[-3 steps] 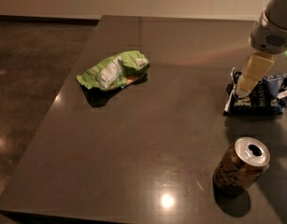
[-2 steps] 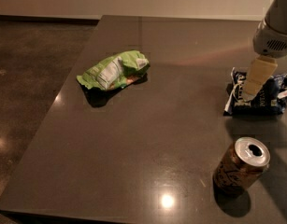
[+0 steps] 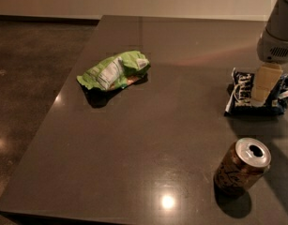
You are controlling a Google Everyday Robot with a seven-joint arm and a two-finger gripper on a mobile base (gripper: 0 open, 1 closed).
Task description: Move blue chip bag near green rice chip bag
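Note:
The blue chip bag [image 3: 242,95] lies flat at the right side of the dark table [image 3: 162,139], dark navy with white lettering. My gripper [image 3: 261,96] comes down from the top right and sits right over the middle of this bag, hiding part of it. The green rice chip bag [image 3: 114,70] lies left of the table's centre, lime green with a white label panel and a small orange-brown patch at its near edge. It is far to the left of the blue bag and the gripper.
A brown drink can [image 3: 242,166] with a silver top stands near the front right, just in front of the blue bag. The table's left edge [image 3: 64,97] drops to a brown floor [image 3: 26,78]. A pale wall runs along the back.
My gripper has shifted a little to the right and lower over the blue chip bag. The bags and the can have not moved.

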